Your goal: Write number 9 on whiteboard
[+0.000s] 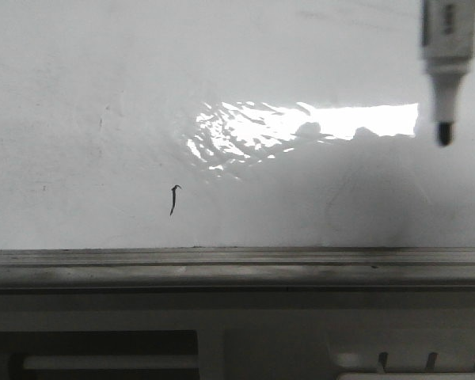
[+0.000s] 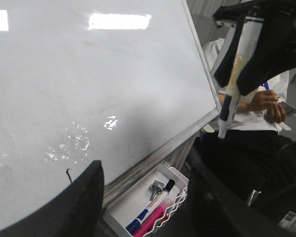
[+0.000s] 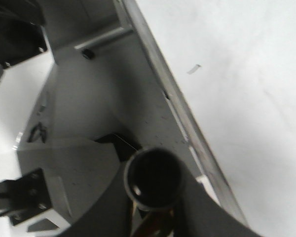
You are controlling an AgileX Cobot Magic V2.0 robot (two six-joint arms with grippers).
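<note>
Right gripper (image 2: 246,54) is clamped on the white-barrelled black-tipped marker (image 1: 446,63), tip down and seemingly off the glossy white whiteboard (image 1: 103,79), poised to start a stroke; no number 9 there, only a tiny black tick (image 1: 174,199) low on the board; left gripper's finger (image 2: 74,207) shows, open or closed I can't tell

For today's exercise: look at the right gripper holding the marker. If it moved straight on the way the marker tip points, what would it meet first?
Probably the whiteboard. The right gripper holds the marker tip-first toward it, well clear of the small black stroke. How far the tip stands off is unclear.
</note>
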